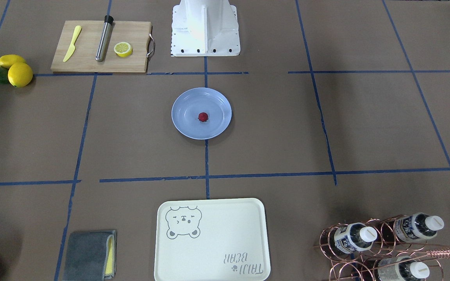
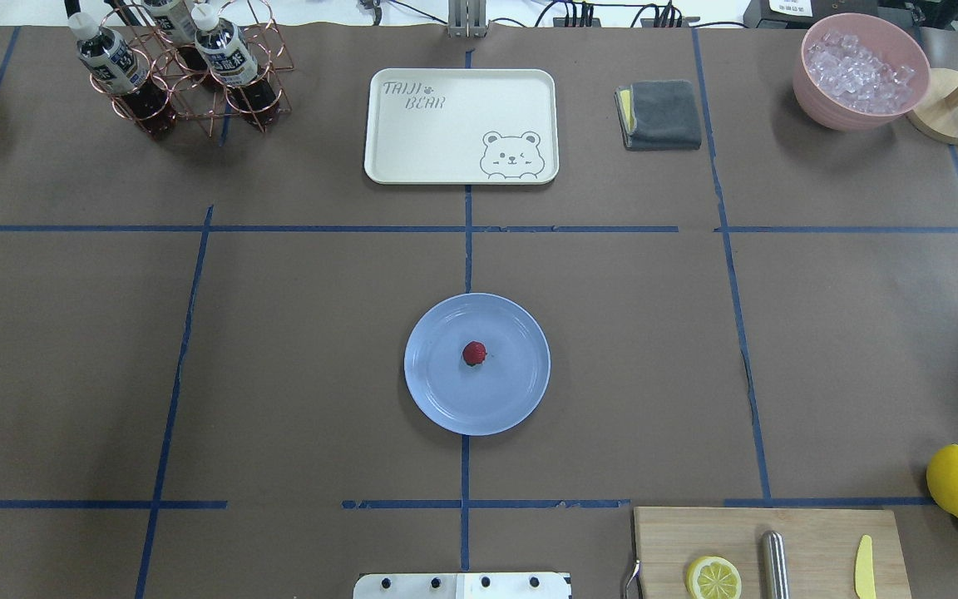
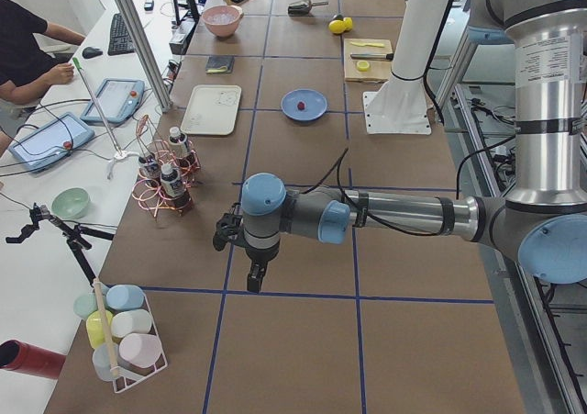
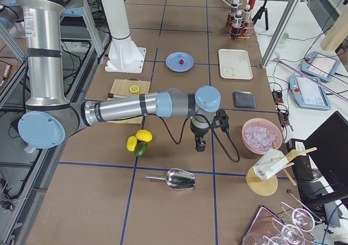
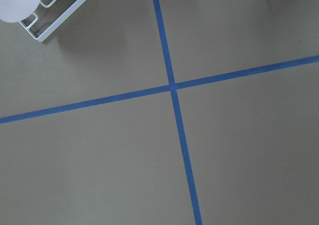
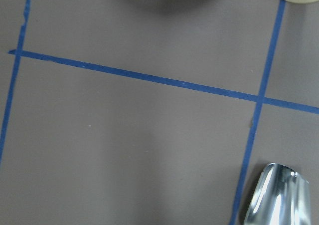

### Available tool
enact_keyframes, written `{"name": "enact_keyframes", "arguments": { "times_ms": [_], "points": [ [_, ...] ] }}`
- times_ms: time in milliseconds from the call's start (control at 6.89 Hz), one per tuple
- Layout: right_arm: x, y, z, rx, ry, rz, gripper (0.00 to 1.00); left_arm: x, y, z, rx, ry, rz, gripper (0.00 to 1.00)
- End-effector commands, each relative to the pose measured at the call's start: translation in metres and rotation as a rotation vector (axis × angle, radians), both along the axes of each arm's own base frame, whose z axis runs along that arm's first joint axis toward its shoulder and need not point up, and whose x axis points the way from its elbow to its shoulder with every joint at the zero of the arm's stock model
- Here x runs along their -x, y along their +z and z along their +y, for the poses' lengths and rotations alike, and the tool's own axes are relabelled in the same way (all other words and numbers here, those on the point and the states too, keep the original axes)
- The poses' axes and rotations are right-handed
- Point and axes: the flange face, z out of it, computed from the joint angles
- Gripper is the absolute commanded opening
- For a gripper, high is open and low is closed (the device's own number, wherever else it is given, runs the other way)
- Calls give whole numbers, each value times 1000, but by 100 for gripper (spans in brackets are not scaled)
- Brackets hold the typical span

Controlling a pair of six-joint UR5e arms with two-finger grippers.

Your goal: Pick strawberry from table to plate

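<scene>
A tiny dark red strawberry (image 1: 203, 116) (image 2: 474, 353) lies in the middle of the pale blue plate (image 1: 186, 117) (image 2: 446, 395), which rests at the centre of the brown table (image 1: 365, 128). Both are small and far off in the side views. Neither arm appears in the overhead or front-facing views. My left gripper (image 3: 257, 276) hangs over bare table far from the plate, near the bottle rack. My right gripper (image 4: 200, 143) hangs over the table beside the lemons. I cannot tell whether either gripper is open or shut. The wrist views show taped table, the corner of a white rack and the metal scoop.
A cutting board (image 2: 766, 549) holds a lemon half, a metal cylinder and a yellow knife. Lemons and an avocado (image 1: 12, 70) lie beside it. A bear tray (image 2: 461, 125), grey cloth (image 2: 660, 114), bottle rack (image 2: 175, 71), ice bowl (image 2: 860, 71) and metal scoop (image 6: 276, 195) stand around. A person sits at the side desk.
</scene>
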Motion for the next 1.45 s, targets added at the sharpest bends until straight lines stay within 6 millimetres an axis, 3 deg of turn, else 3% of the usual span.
{"name": "enact_keyframes", "arguments": {
  "times_ms": [0,290,1306],
  "points": [
    [-23,25,-1,2,8,-14,100,0,3,3,7,-1,1,100],
    [-23,32,-2,25,18,-6,100,0,16,4,30,-1,0,100],
    [-24,49,-10,34,119,-6,100,-2,13,5,42,2,37,100]
  ]
}}
